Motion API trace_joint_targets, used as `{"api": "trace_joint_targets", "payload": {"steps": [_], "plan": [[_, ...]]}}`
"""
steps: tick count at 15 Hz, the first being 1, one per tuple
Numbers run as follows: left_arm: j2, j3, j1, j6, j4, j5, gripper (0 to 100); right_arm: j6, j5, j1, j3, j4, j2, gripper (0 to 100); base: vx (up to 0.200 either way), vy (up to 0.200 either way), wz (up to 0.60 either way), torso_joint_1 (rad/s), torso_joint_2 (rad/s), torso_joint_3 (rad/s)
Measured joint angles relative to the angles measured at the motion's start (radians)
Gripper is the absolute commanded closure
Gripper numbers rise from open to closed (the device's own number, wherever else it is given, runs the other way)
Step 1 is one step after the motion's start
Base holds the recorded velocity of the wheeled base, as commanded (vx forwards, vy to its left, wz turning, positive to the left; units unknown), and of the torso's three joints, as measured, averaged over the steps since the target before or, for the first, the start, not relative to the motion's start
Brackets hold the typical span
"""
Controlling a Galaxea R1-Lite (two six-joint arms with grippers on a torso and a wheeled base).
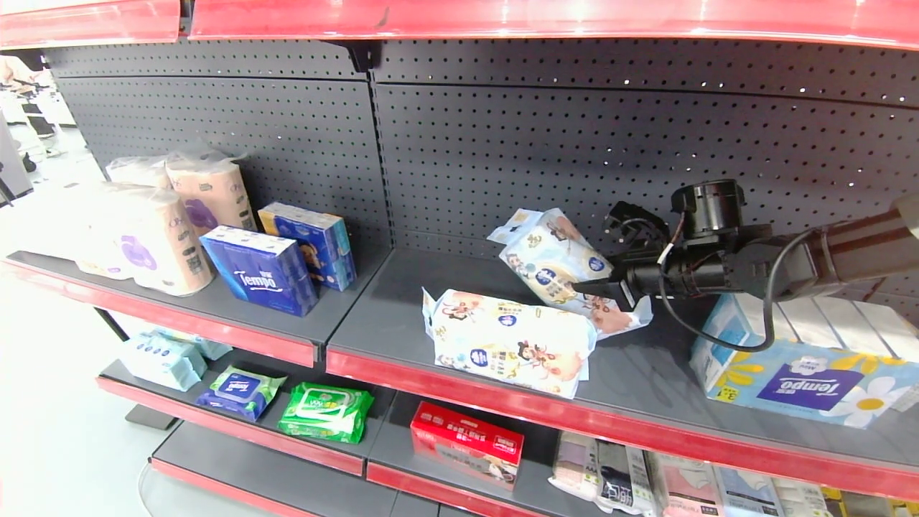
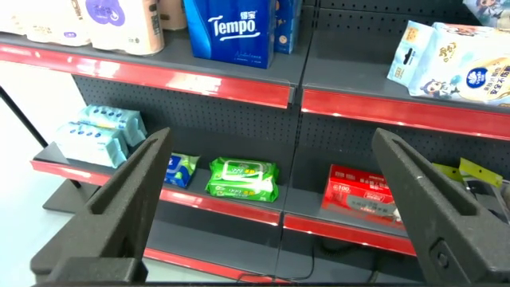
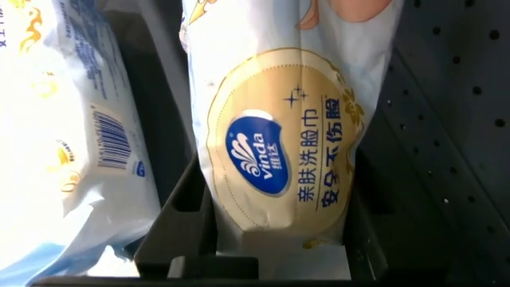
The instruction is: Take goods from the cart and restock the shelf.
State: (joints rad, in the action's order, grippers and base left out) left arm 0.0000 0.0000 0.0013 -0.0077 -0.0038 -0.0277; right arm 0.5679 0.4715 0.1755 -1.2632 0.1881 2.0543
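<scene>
Fingers (image 3: 171, 227) of the right gripper (image 1: 607, 289) clamp one end of a tissue pack (image 1: 553, 260), tilted on the shelf (image 1: 639, 391) against the back panel (image 1: 502, 143), long axis running straight away from them; left gripper (image 2: 267, 147), spread apart, is much farther from it.

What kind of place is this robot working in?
Most likely a shop aisle: red-edged shelves with a pegboard back, stocked with toilet roll packs, blue tissue boxes and wet wipes. The right gripper holds a tissue pack there.
</scene>
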Motion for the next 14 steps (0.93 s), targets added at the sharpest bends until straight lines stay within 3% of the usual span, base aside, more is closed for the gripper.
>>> {"api": "trace_joint_targets", "payload": {"steps": [1, 14], "plan": [[0.000, 0.000, 0.000, 0.000, 0.000, 0.000, 0, 0.000, 0.001, 0.001, 0.002, 0.000, 0.000, 0, 0.000, 0.000, 0.00, 0.000, 0.00, 0.000], [0.000, 0.000, 0.000, 0.000, 0.000, 0.000, 0, -0.008, -0.045, -0.017, 0.049, 0.000, -0.019, 0, 0.000, 0.000, 0.00, 0.000, 0.00, 0.000]]}}
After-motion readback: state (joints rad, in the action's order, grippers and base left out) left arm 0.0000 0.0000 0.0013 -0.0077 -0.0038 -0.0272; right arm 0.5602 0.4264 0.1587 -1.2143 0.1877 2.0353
